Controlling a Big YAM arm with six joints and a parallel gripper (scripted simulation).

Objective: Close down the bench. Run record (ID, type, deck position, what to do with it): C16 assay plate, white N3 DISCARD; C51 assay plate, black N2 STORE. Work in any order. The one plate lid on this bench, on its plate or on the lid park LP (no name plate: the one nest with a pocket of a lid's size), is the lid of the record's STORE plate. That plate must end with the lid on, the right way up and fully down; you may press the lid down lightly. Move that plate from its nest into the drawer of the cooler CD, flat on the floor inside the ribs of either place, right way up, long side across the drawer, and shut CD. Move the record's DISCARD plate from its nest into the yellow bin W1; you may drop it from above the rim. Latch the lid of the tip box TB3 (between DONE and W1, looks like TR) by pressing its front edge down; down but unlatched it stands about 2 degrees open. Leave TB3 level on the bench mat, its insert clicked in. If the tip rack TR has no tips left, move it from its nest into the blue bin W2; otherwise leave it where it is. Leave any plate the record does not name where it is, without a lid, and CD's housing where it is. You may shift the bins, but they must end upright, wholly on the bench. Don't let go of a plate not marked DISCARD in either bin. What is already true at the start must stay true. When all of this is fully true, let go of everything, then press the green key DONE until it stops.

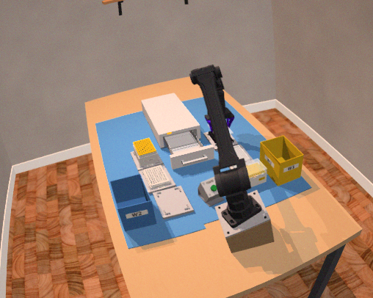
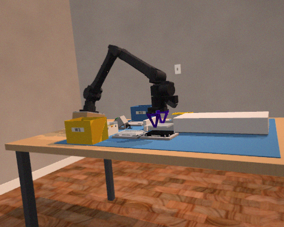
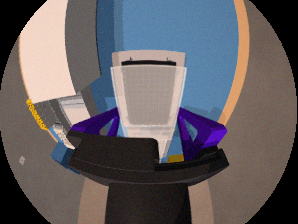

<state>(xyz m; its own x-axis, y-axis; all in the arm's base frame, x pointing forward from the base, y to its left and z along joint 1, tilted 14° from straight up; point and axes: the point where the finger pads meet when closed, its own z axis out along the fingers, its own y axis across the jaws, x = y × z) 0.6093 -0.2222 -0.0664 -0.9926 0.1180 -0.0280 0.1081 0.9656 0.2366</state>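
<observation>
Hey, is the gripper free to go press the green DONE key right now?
Probably not yet. The gripper is shut on the plate lid, low over the black plate. The DONE key lies uncovered near the arm's base, so the way looks open once the lid is released.

A white wall plate sits on the grey wall above the parquet floor.

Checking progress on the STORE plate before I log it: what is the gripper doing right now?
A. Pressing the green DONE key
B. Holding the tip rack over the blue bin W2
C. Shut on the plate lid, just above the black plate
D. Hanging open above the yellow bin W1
C: the gripper is shut on the pale plate lid, just above the black assay plate in its nest beside the cooler.
</observation>
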